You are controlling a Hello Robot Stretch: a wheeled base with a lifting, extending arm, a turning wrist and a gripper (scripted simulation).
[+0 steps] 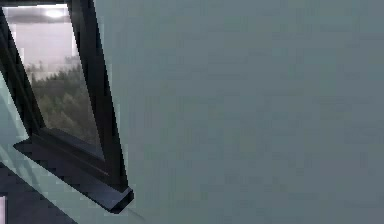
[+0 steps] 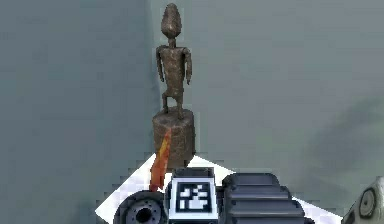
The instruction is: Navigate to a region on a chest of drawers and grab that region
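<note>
You are beside the white chest of drawers top (image 2: 128, 193), a brown wooden statue (image 2: 172, 85) on its far corner; the grab is left, and I cannot tell if your dark hand (image 2: 145, 210) holds anything.

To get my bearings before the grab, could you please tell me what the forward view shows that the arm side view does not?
Forward view: a dark-framed window with its sill, greenery beyond the glass. Arm side view: a brown wooden statue on a round base, standing on a white surface, an orange strip beside it, and the arm's marked white square. Shared: the plain grey-blue wall.
</note>
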